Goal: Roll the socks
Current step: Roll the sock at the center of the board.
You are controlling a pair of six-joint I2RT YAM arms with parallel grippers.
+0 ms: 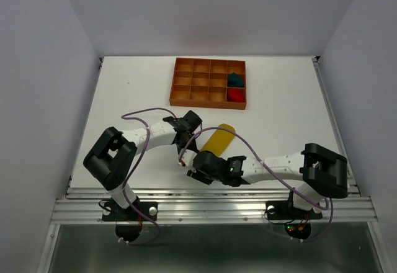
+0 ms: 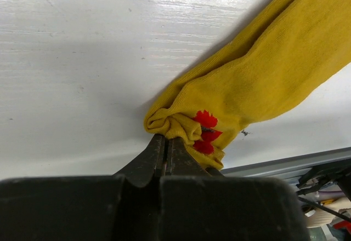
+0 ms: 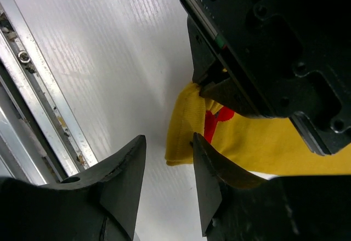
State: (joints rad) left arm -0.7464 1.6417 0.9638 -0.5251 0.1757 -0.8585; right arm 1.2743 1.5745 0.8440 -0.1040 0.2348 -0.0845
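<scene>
left gripper [image 2: 167,142] clamped tight on the bunched near end of the yellow sock [image 2: 263,82] — the rest of it lies flat on the table [image 1: 279,124], angled toward the tray [image 1: 205,105]. right gripper [image 3: 167,153] has jaws apart, gripping nothing, sock corner showing in the gap — contact unclear. teal sock [image 1: 234,79] and red sock [image 1: 235,94] sit bundled in adjacent cells of the tray's right column.

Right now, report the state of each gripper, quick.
The left gripper: shut on the yellow sock, pinching its bunched end.
The right gripper: open, holding nothing, at the sock's edge.
</scene>
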